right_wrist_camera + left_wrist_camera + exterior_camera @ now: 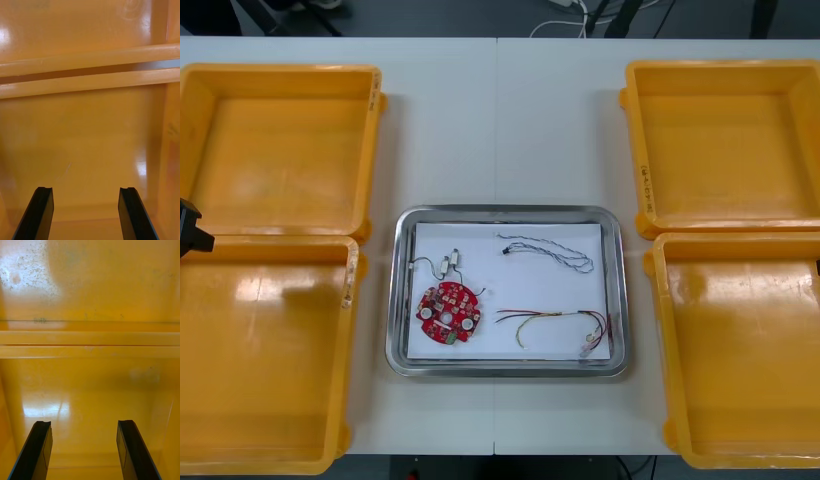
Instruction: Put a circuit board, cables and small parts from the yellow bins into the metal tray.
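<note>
The metal tray (402, 300), white inside, sits mid-table. In it lie a round red circuit board (449, 311), small metal parts (449, 262) on thin wires just behind the board, a black cable (547, 252) at the back right, and a red and yellow cable (552, 321) at the front right. My left gripper (83, 450) hangs open over the bare floor of a bin (90, 397), nothing between its fingers; part of that arm (192, 226) shows at the table's left edge. My right gripper (85, 212) is open too, over a bare bin floor (86, 150).
Two yellow bins stand at the left (280, 150) (265, 350) and two at the right (725, 145) (745, 350), all bare inside. In both wrist views the paired rims of neighbouring bins (90, 75) (90, 345) run across beyond the fingers.
</note>
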Controlling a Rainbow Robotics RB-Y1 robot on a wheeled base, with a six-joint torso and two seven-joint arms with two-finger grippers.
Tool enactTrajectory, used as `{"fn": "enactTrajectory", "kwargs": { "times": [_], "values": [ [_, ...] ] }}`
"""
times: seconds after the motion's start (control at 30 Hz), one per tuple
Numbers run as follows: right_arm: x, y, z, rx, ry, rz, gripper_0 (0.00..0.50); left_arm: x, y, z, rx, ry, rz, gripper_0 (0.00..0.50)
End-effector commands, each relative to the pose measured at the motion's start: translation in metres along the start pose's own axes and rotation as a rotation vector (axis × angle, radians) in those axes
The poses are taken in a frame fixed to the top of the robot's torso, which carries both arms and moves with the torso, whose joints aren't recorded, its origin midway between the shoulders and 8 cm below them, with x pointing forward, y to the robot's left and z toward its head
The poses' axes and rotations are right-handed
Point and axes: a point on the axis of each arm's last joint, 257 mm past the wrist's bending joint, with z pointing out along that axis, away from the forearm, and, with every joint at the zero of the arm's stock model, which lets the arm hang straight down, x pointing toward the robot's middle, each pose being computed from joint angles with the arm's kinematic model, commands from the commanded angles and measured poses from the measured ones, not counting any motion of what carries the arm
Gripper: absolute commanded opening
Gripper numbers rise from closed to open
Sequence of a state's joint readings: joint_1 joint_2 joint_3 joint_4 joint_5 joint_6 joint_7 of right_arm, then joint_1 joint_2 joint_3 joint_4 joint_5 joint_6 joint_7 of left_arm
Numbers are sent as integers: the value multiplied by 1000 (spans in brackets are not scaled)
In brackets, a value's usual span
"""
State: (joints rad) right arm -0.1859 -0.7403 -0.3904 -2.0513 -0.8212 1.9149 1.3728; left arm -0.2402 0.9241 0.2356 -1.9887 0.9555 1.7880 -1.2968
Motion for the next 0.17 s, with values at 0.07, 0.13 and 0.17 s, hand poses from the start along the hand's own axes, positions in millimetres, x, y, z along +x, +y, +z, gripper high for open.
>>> {"fn": "enactTrajectory", "kwargs": {
  "times": [0.07,0.13,0.17],
  "values": [
    [4,4,-1,6,1,-29,500,-9,15,-19,-46,-42,82,500],
    [4,4,-1,6,1,-29,500,-9,15,-19,-46,-42,82,500],
    [4,4,-1,6,1,-29,500,-9,15,-19,-46,-42,82,500]
  ]
}}
